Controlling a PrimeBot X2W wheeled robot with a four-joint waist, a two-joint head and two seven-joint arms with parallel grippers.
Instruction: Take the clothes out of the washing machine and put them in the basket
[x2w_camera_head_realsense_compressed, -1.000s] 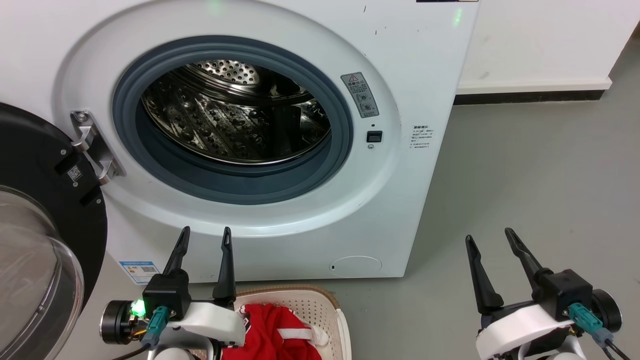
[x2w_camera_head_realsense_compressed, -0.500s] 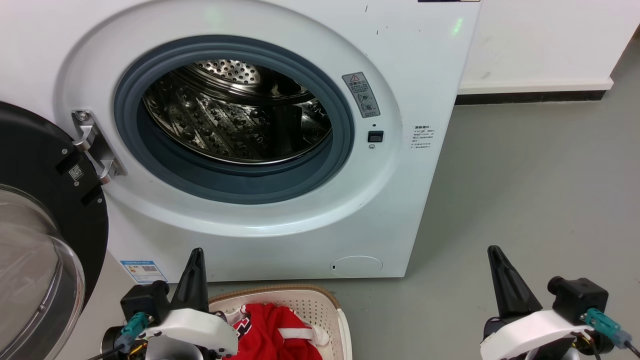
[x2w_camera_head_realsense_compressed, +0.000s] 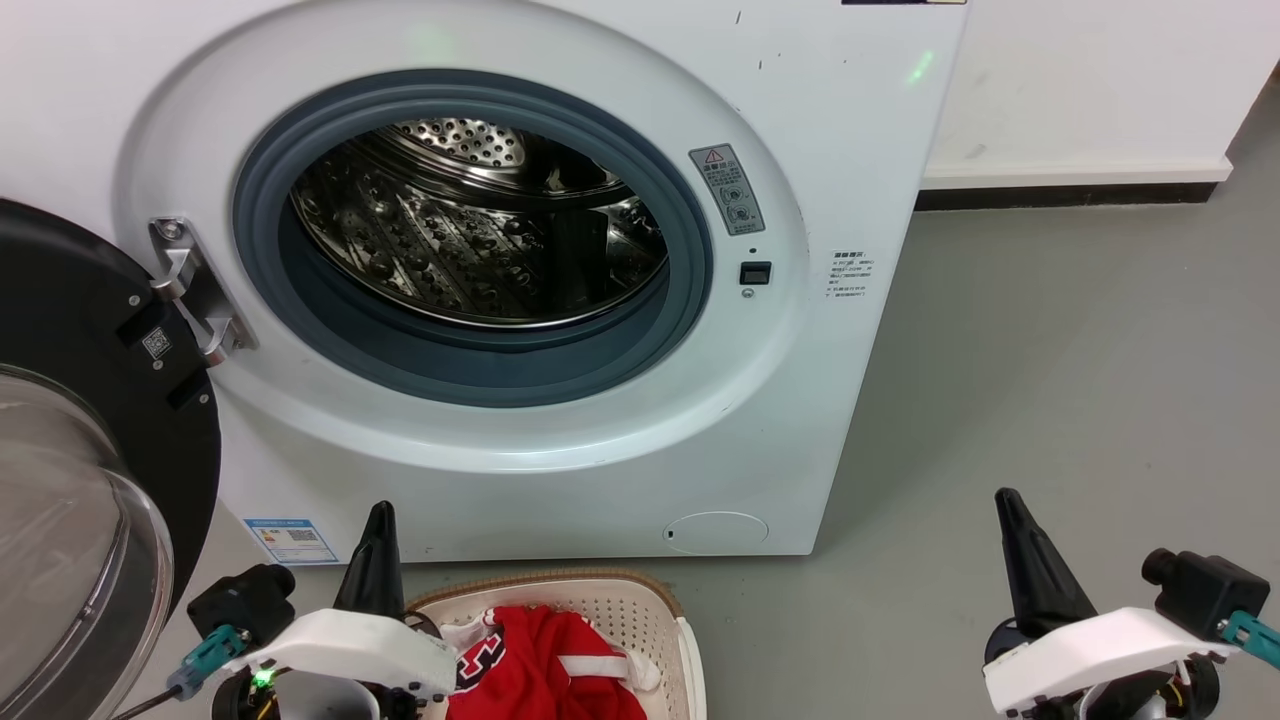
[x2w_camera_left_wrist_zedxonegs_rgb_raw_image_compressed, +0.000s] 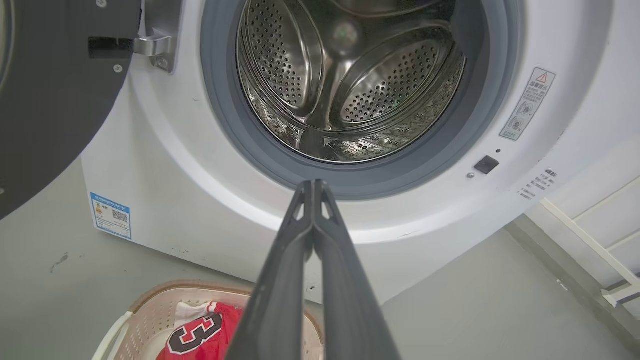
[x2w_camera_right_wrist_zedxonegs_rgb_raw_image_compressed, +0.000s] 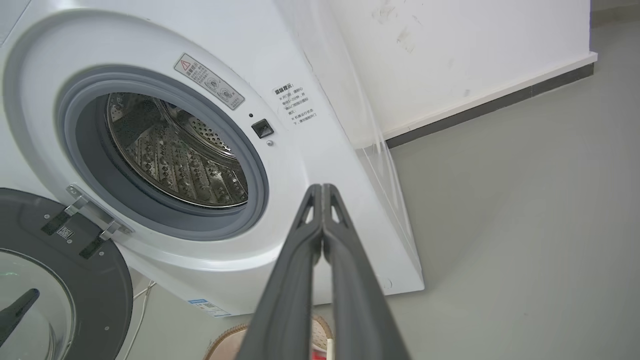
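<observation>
The white washing machine (x2w_camera_head_realsense_compressed: 560, 60) stands before me with its porthole open; its steel drum (x2w_camera_head_realsense_compressed: 470, 230) holds no cloth that I can see, also in the left wrist view (x2w_camera_left_wrist_zedxonegs_rgb_raw_image_compressed: 350, 75). The red clothes (x2w_camera_head_realsense_compressed: 540, 665) with white trim lie in the cream basket (x2w_camera_head_realsense_compressed: 640, 600) on the floor below the machine. The number print shows on the clothes (x2w_camera_left_wrist_zedxonegs_rgb_raw_image_compressed: 200, 335) in the left wrist view. My left gripper (x2w_camera_head_realsense_compressed: 380, 520) is shut and empty beside the basket's left rim, fingertips together (x2w_camera_left_wrist_zedxonegs_rgb_raw_image_compressed: 312, 186). My right gripper (x2w_camera_head_realsense_compressed: 1005, 505) is shut and empty over bare floor to the right.
The black-framed glass door (x2w_camera_head_realsense_compressed: 70, 450) hangs open at the left, close to my left arm. Grey floor (x2w_camera_head_realsense_compressed: 1050, 350) spreads to the right of the machine, up to a white wall with a dark baseboard (x2w_camera_head_realsense_compressed: 1060, 190).
Both grippers have gone from open to shut and dropped lower in the head view, their wrists turned. The clothes stay in the basket. The camera shifted slightly.
</observation>
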